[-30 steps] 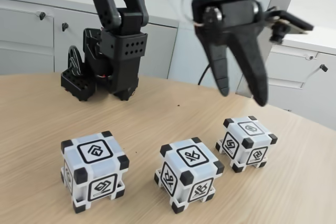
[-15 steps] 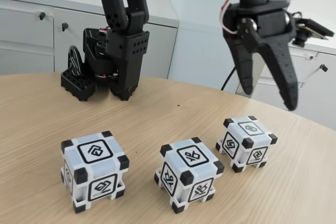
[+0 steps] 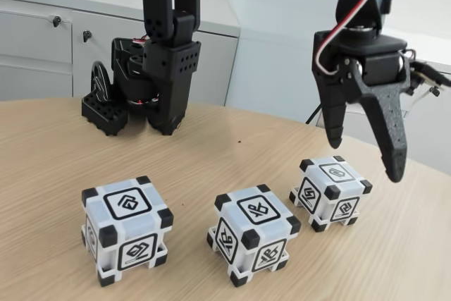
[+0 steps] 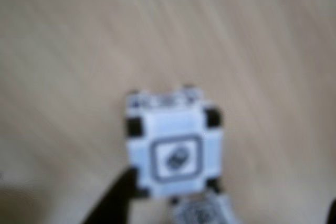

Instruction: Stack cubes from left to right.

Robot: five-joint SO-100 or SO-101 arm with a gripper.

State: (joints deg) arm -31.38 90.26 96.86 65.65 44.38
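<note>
Three pale cubes with black corners stand in a row on the wooden table in the fixed view: the left cube [image 3: 127,228], the middle cube [image 3: 253,233] and the right cube [image 3: 330,192]. My gripper [image 3: 365,158] hangs open just above and behind the right cube, its black fingers [image 3: 390,132] pointing down, nothing between them. The blurred wrist view looks straight down on one cube [image 4: 172,147], with a dark fingertip [image 4: 113,198] at the bottom left and part of another cube [image 4: 202,212] at the lower edge.
The arm's black base [image 3: 144,82] stands at the back left of the round wooden table [image 3: 211,149]. White cabinets [image 3: 42,47] run along the wall behind. The table's rim curves past at the right [image 3: 430,170].
The gripper has swung right and come lower, from above the table's middle to just over the right cube. Its fingers stay spread. The cubes have not moved.
</note>
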